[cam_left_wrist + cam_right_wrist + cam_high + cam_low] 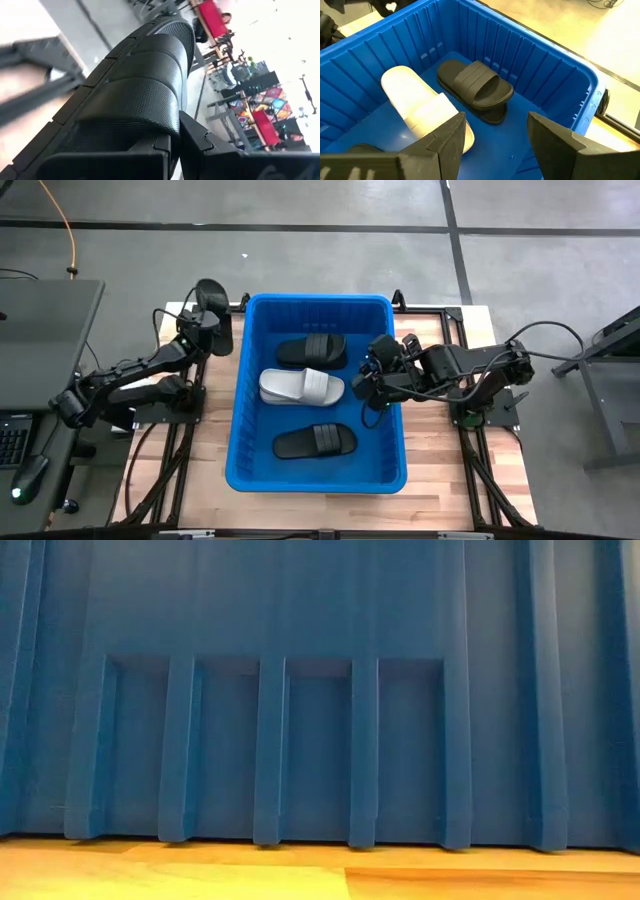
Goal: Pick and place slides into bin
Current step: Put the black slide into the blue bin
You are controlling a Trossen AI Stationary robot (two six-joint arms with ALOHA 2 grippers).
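Note:
The blue bin (318, 301) stands mid-table and fills the low view with its ribbed wall (320, 690). Slides lie in it: a stacked black pair (312, 350) at the far end, light grey in the middle, a black one (315, 442) nearer. All of them show at least in part in the right wrist view, black (476, 89) and grey (422, 107). Outside the bin's far left corner my left gripper (212, 330) is shut on another black slide (212, 302). My right gripper (373, 385) hangs open over the bin's right rim, touching nothing. My left gripper (175, 145) has the black slide pinched between its two fingers at the near edge of the ribbed strap (150, 122). The fingers come at it nearly level from the near left. The slide reaches away from the fingers toward the table's far edge, tilted on its side.
Bare wooden table top (440, 470) lies right of the bin and in a strip on its left (205, 450). A dark desk with a keyboard (40, 380) stands beyond the table's left edge. People and furniture show far off in the room (225, 20).

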